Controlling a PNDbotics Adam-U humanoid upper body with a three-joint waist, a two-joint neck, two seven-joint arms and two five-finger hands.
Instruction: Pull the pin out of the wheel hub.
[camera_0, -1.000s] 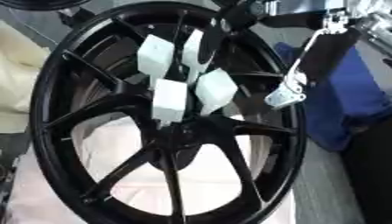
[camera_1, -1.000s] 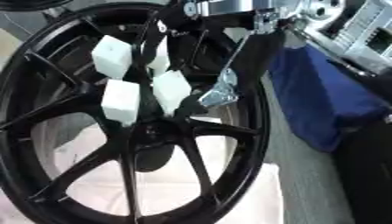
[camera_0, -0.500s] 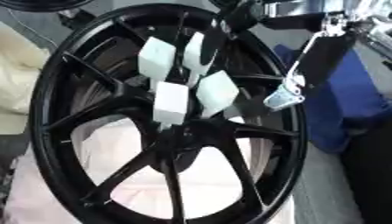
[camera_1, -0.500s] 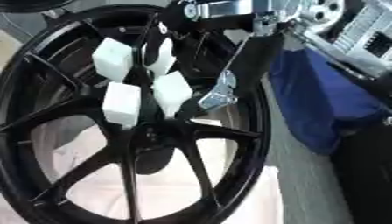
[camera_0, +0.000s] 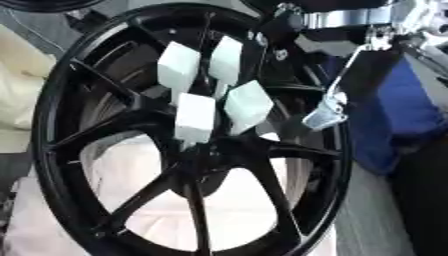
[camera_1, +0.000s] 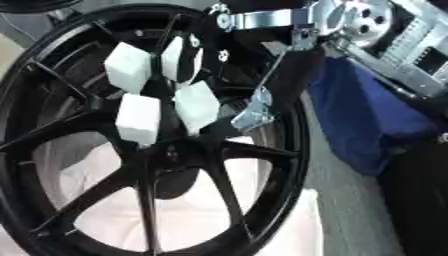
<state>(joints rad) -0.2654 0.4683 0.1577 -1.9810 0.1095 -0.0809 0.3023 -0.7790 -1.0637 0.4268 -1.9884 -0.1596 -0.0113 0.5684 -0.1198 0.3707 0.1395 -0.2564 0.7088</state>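
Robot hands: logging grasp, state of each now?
Left robot hand: not in view.
Right robot hand: at the wheel hub, open or closed cannot be told.

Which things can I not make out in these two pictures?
- The pin: neither view shows it clearly; the right hand, with its black and silver fingers, is to the upper right of the centre of the wheel hub.
- Whether the hand touches the hub or grips anything: not clear in either view.
- The left hand: in no view.
- The wheel's bottom rim: cut off by the lower edge.
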